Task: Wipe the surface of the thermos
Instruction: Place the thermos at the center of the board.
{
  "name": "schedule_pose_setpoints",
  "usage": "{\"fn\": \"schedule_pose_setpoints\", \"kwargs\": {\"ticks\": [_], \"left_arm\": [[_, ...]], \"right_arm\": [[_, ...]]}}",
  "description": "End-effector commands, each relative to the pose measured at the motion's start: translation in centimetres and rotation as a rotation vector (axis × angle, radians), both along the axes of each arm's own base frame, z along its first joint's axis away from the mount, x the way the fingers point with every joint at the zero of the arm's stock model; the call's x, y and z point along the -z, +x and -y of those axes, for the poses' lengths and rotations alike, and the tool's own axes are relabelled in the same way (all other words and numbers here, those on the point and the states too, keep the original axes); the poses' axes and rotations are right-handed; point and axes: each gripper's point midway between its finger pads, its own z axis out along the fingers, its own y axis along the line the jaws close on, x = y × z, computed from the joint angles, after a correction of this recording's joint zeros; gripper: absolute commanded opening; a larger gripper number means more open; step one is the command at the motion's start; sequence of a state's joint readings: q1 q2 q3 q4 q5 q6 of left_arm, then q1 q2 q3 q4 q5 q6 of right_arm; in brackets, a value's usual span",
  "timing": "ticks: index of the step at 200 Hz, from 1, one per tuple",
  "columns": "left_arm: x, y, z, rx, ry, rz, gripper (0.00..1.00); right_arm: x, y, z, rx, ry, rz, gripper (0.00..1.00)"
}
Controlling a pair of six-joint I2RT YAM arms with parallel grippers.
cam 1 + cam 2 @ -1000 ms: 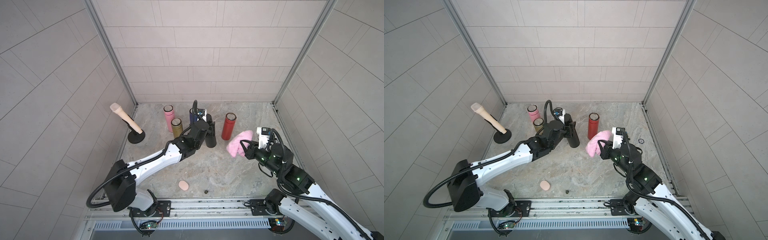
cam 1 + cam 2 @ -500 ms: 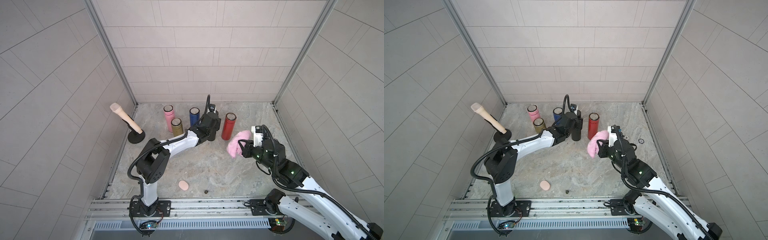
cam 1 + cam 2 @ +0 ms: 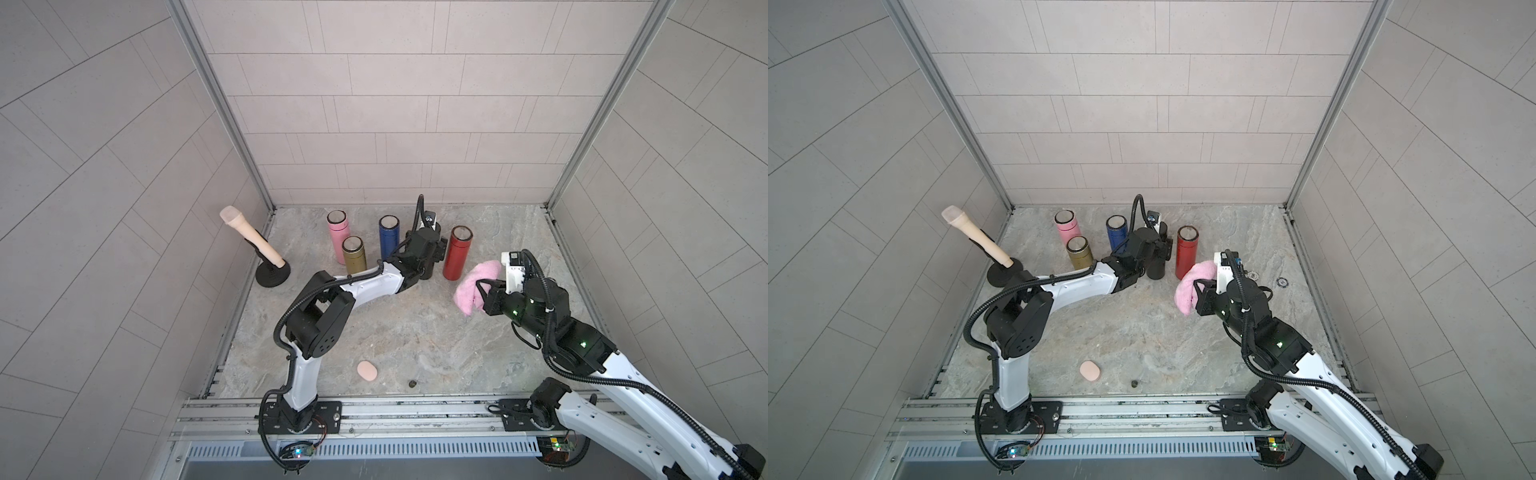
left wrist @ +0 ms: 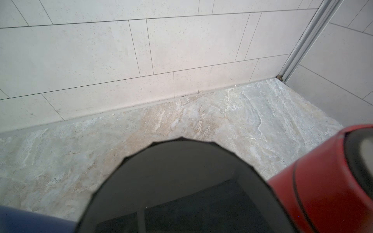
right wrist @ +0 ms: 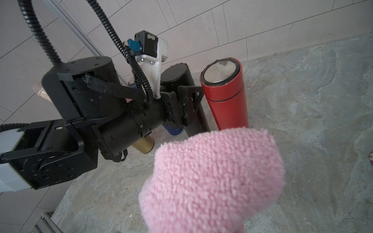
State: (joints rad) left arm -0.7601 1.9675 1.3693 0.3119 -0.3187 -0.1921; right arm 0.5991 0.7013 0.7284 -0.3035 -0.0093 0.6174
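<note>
Seen from above: a marbled grey surface point(image 3: 415, 332) boxed in by pale tiled walls point(image 3: 395, 124). At far left, leaning on a round black base point(image 3: 272, 277), a beige microphone-shaped prop point(image 3: 249, 241). Next, standing upright near the back wall, a pink thermos point(image 3: 337, 232), with a gold thermos point(image 3: 354, 254) just in front of it and a blue thermos point(image 3: 389, 241) to the right. Nearer the front edge, well apart from the bottles, a small peach oval pad point(image 3: 367, 370) lying flat and, right of it, a tiny dark speck point(image 3: 412, 383). In the middle, reaching low across the surface, the left gripper point(image 3: 432, 259), set around the black thermos point(image 3: 1156, 270), which stands upright on the surface between the blue thermos and a red thermos point(image 3: 457, 257), close to both. In the right wrist view, one black finger point(image 5: 189, 98) alongside the black body; cannot tell whether clamped on it or slack. In the left wrist view, only the dark faceted lid point(image 4: 181, 181) close up, flanked by red and blue. Right of the red thermos, a fluffy pink cloth point(image 3: 476, 286), bunched and pinched tight in the closed right gripper point(image 3: 484, 291). Farthest right, in a top view, two small round tokens point(image 3: 1283, 281) lying near the side wall.
</note>
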Motion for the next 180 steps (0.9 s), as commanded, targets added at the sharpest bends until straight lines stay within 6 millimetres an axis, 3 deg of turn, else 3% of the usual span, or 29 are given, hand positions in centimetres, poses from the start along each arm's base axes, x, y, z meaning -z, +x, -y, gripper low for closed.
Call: {"fn": "schedule_pose_setpoints", "kwargs": {"ticks": [1,26,68,127,148,180], "left_arm": [[-3.7,-0.1,-0.7,-0.019,-0.048,0.092,1.00],[-5.2,-0.6,-1.2,-0.022,-0.056,0.109,1.00],[-9.5,-2.5,-3.3,-0.061,-0.098,0.082,1.00],[-16.3,-5.1,-10.7,-0.264,-0.080,0.113,1.00],[-16.2,-4.7,-12.5,-0.315,0.049,0.004,1.00],[-14.2,-3.5,-12.5,-0.285,0.129,-0.111,1.00]], "right_arm": [[-0.5,0.3,0.3,0.021,0.003,0.024,0.00],[-0.8,0.4,0.2,0.019,0.005,0.026,0.00],[-1.9,0.3,0.2,0.021,0.015,0.030,0.00],[-1.2,0.7,-0.2,0.016,0.008,-0.001,0.00],[-0.7,0.9,-0.4,0.014,0.000,-0.021,0.00],[-0.6,1.2,-0.4,0.021,-0.011,-0.036,0.00]]}}
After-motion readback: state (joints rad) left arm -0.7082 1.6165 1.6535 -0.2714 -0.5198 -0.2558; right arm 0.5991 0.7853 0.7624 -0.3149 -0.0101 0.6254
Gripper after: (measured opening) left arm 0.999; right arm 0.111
